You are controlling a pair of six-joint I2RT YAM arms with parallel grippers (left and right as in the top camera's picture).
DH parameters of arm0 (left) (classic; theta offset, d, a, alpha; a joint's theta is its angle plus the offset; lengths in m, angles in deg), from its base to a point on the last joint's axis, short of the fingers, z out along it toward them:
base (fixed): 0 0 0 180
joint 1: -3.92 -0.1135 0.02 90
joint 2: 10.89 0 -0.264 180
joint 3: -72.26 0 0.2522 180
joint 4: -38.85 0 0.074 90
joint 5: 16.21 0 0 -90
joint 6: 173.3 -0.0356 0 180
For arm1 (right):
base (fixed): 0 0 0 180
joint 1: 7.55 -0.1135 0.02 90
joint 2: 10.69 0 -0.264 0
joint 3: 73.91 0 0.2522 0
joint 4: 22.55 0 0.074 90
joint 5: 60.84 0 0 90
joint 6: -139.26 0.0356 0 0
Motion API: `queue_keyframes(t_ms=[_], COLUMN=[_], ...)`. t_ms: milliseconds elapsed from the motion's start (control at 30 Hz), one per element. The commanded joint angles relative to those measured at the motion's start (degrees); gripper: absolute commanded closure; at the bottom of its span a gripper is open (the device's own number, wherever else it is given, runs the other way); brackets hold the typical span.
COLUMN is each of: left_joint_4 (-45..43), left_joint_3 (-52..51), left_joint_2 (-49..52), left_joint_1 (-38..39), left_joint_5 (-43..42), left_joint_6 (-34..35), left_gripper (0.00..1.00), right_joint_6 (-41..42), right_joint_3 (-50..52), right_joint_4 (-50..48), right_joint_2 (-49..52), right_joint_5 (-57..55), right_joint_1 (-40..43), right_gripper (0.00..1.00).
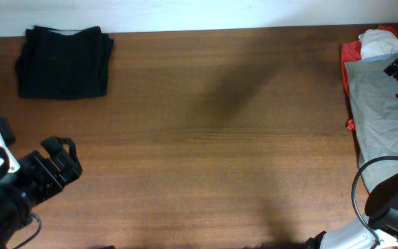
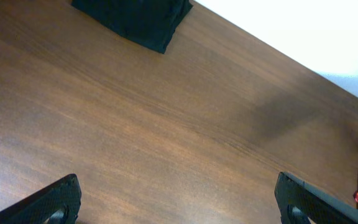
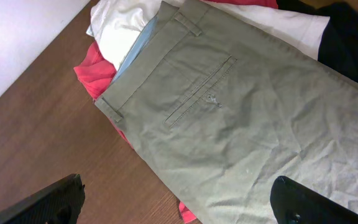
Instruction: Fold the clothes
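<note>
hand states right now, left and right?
Left hand: open, holding nothing.
Right hand: open, holding nothing, over the grey trousers.

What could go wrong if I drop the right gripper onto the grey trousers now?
1. The grey trousers lie on the red garment and white garment; a deep pinch by the open right gripper may lift those too.
2. In the overhead view the trousers' near end lies by the right arm's cable; pulling them out might snag it.
</note>
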Motion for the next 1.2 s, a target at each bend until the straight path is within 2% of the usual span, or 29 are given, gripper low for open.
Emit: queue_keyframes(t_ms=[0,67,167,200,233,267,400,633,867,1100,1167], left_joint_4=[-3.63,-10.21,-23.98,-28.00,-36.50,-41.72,-58.38,-81.42,-96.19,-100.06,-97.02], left_joint_3=[-4.00,-9.79,-25.62,-30.80,-42.10,-48.92,-68.74,-92.21,-106.64,-114.18,-114.31], left_joint_2=[-1.99,-5.57,-14.36,-17.14,-23.06,-26.56,-37.33,-51.95,-60.67,-63.58,-63.58], left_joint_1=[4.37,8.28,12.55,13.05,13.25,13.25,13.20,13.20,13.18,13.14,12.87], left_joint_5=[1.53,1.49,1.49,1.49,1.51,1.49,1.49,1.51,2.49,6.56,6.45], left_joint_6=[-3.10,-6.69,-9.86,-10.40,-11.04,-11.39,-14.16,-24.06,-30.51,-30.51,-30.49], left_gripper=[0.01,0.01,0.01,0.01,0.01,0.01,0.01,0.01,0.01,0.01,0.01], right_joint_6=[0.42,0.42,0.42,0.42,0.42,0.42,0.42,0.42,0.42,0.42,0.42], right_joint_3=[-0.17,-0.17,-0.17,-0.17,-0.17,-0.15,-0.17,-0.17,-0.17,-0.17,-0.17], right_joint_4=[0.00,0.00,0.00,0.00,0.00,0.00,0.00,0.00,0.00,0.00,0.00], right_joint_2=[-0.13,-0.13,-0.13,-0.13,-0.11,-0.13,-0.11,-0.11,-0.13,-0.11,-0.13], right_joint_5=[-0.68,-0.68,-0.68,-0.68,-0.68,-0.68,-0.68,-0.68,-0.68,-0.68,-0.68], right_joint_1=[0.00,0.00,0.00,0.00,0.00,0.00,0.00,0.00,0.00,0.00,0.00], right_gripper=[0.01,0.01,0.01,0.01,0.01,0.01,0.01,0.01,0.01,0.01,0.01])
